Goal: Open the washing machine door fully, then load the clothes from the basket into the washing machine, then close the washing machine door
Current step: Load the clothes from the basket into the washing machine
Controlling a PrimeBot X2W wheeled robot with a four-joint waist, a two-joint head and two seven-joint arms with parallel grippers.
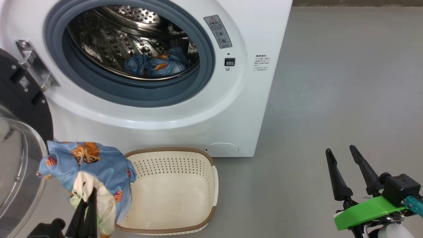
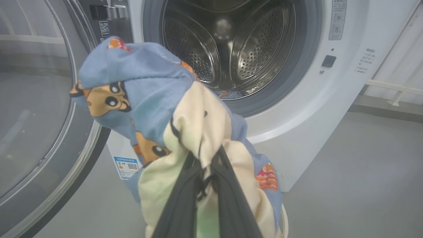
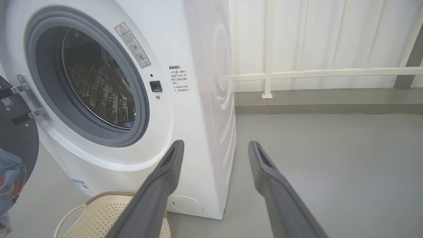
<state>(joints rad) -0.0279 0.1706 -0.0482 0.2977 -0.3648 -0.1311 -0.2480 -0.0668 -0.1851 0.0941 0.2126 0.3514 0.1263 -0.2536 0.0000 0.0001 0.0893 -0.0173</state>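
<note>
The washing machine (image 1: 211, 109) stands with its door (image 1: 23, 109) swung wide to the left. One blue garment (image 1: 155, 64) lies inside the steel drum (image 2: 228, 43). My left gripper (image 1: 90, 193) is shut on a second garment (image 1: 89, 162), blue with orange prints and a cream panel, which hangs above the left rim of the basket (image 1: 172, 165). The left wrist view shows this garment (image 2: 142, 92) bunched over the left gripper (image 2: 206, 155), in front of the drum opening. The basket holds nothing. At the lower right, my right gripper (image 1: 339, 149) is open over the floor.
Grey floor (image 1: 330, 82) stretches to the right of the machine. In the right wrist view the right gripper (image 3: 215, 143) points at the machine's right front corner (image 3: 198, 132), with the basket (image 3: 99, 211) below left. A white railing (image 3: 297, 72) lines the wall behind.
</note>
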